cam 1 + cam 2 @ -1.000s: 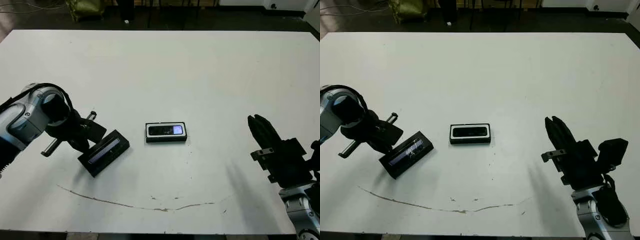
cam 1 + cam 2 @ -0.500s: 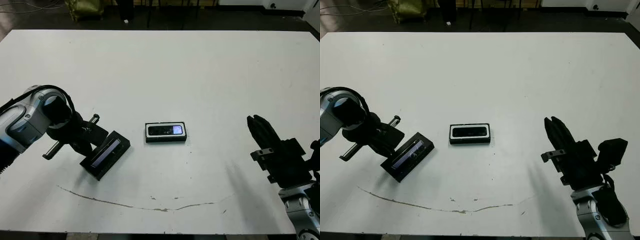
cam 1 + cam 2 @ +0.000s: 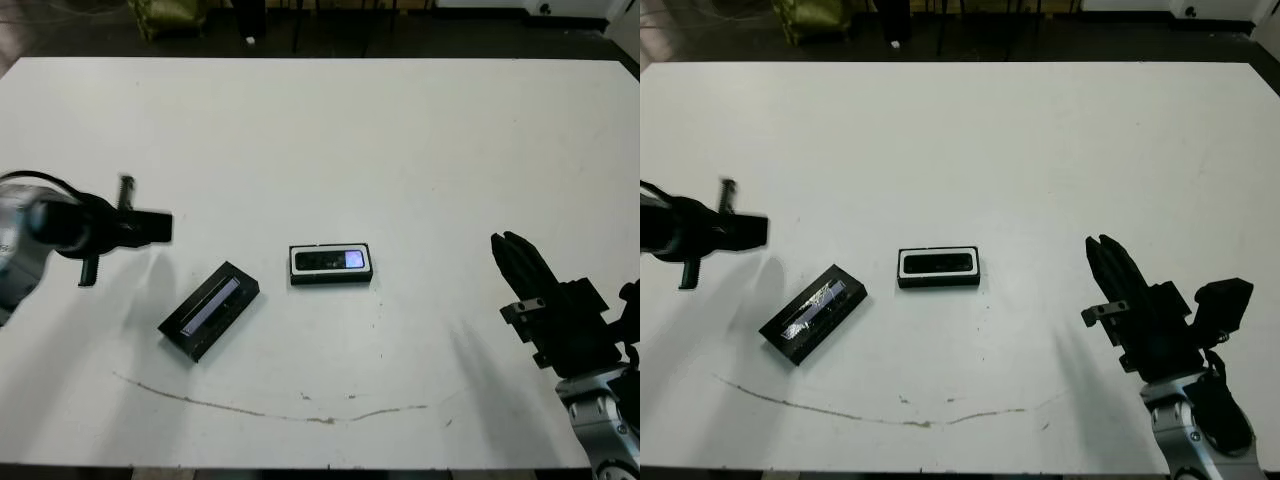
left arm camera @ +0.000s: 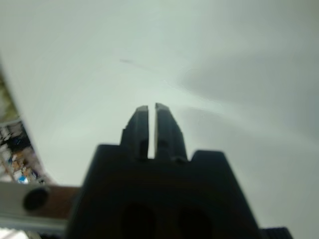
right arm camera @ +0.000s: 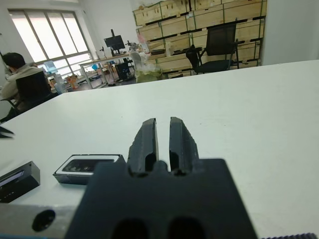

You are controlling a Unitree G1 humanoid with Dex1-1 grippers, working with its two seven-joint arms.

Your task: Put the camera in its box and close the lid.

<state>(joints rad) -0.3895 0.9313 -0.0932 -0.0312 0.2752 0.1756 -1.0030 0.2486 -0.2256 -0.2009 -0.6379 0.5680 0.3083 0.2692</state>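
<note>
Black fingers on your left gripper look pressed together, though it is blurred, and it hangs clear of the lid, lying skewed beside the box. With the camera seated inside, a crooked grasp could mis-seat that lid. Your right gripper, far right, is closed and empty.

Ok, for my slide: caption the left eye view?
Camera sits in its box; lid lies apart, both grippers empty.
</note>
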